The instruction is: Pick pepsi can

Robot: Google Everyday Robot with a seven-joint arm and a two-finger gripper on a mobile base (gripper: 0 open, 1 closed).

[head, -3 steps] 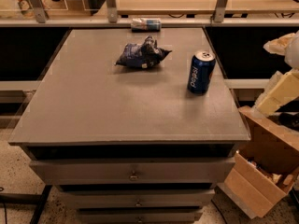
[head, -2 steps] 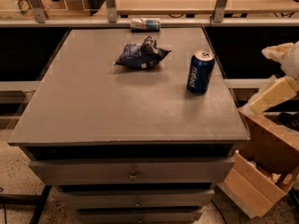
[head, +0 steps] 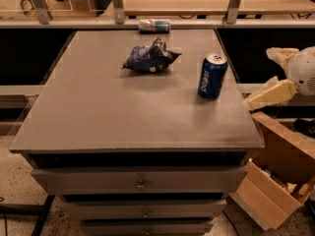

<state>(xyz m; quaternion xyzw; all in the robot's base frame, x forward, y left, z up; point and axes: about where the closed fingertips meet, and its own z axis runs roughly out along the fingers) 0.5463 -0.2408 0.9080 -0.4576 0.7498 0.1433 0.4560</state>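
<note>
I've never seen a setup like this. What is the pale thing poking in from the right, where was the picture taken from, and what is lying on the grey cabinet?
The pale thing is the robot's arm, which ends in its pincer. It is off the right edge of the cabinet top, apart from everything on it. The single camera looks down on the cabinet from the front. On top stands an upright dark blue pepsi can, which the robot is meant to pick up. Further back lie a crumpled blue snack bag and a paler can on its side. A cardboard box sits on the floor at the right.
</note>
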